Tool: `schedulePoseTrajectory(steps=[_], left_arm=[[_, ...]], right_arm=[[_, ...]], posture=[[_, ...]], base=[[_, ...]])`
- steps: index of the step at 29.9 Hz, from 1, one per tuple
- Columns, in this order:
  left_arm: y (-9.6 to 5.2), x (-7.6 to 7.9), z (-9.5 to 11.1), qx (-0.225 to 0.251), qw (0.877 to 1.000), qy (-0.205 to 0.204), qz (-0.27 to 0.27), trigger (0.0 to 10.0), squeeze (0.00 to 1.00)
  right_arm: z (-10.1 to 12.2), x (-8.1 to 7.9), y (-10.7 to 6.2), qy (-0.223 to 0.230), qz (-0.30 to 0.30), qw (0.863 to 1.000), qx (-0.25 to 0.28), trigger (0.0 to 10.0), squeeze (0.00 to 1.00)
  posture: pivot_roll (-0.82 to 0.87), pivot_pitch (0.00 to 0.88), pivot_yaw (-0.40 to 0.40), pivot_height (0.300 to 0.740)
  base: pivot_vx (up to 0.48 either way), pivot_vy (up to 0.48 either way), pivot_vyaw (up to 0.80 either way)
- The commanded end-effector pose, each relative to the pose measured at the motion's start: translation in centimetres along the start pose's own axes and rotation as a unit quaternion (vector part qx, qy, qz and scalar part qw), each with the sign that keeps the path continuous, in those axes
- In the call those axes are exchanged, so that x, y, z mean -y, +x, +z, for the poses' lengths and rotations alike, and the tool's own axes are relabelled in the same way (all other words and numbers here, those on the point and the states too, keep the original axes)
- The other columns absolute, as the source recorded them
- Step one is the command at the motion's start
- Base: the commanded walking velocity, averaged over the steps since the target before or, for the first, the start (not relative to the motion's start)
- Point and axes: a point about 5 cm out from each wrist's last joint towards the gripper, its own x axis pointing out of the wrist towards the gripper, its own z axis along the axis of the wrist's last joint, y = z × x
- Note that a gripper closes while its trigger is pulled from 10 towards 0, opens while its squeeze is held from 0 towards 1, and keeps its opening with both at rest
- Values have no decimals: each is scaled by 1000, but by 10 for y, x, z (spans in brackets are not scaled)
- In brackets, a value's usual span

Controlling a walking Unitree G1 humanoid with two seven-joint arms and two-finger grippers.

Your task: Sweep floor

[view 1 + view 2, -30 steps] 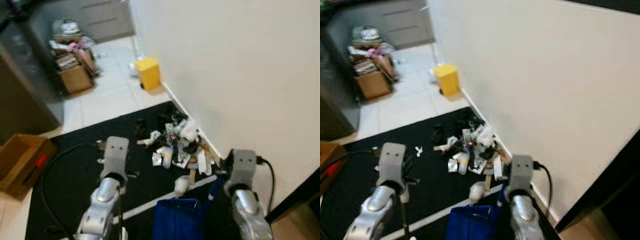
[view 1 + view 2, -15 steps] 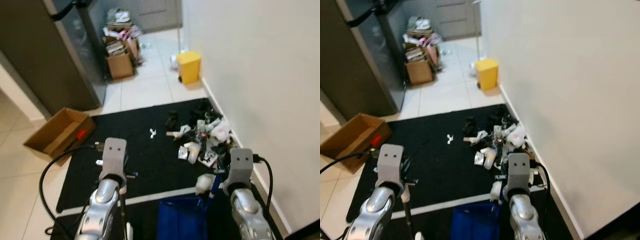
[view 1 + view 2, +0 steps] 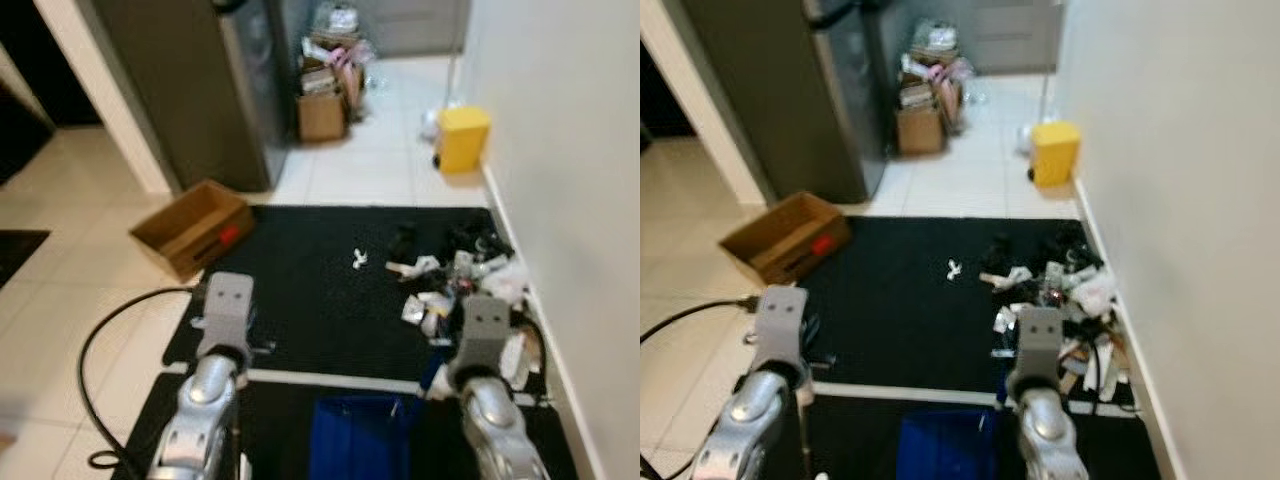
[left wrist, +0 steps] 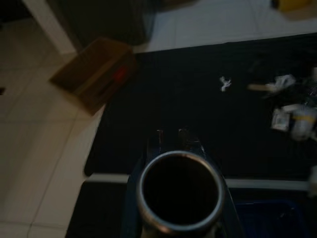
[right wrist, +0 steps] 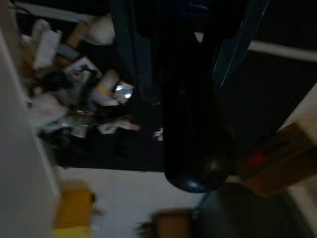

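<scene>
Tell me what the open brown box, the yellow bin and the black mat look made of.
Box: likely corrugated cardboard, matte brown with folded flaps. Bin: probably plastic, a smooth, uniform yellow. Mat: seemingly rubber or low-pile fabric, flat matte black; blur hides the texture.

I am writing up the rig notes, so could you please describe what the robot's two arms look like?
Both are rounded silver metal. The left arm and right arm each end in a boxy grey wrist block with two small dark dots on its face. A black cable loops out from the left one, and another black cable hugs the right.
</scene>
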Motion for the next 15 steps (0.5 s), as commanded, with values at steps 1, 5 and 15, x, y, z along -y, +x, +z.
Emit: schedulePoseTrajectory(steps=[1, 5, 15], left_arm=[[1, -4, 1, 1, 1000, 10, 7, 10000, 0], [3, -6, 3, 3, 1000, 8, 11, 10000, 0], [5, 1, 9, 15, 1000, 6, 9, 10000, 0]], right_arm=[[0, 2, -1, 11, -16, 1000, 3, 10000, 0], [0, 6, 1, 21, -32, 999, 3, 10000, 0], [3, 7, 2, 28, -39, 999, 14, 10000, 0]], posture=[[-2, 68, 80, 740], [-3, 66, 80, 740], [-3, 66, 82, 740]], base=[[0, 0, 0], [0, 0, 0], [0, 0, 0]])
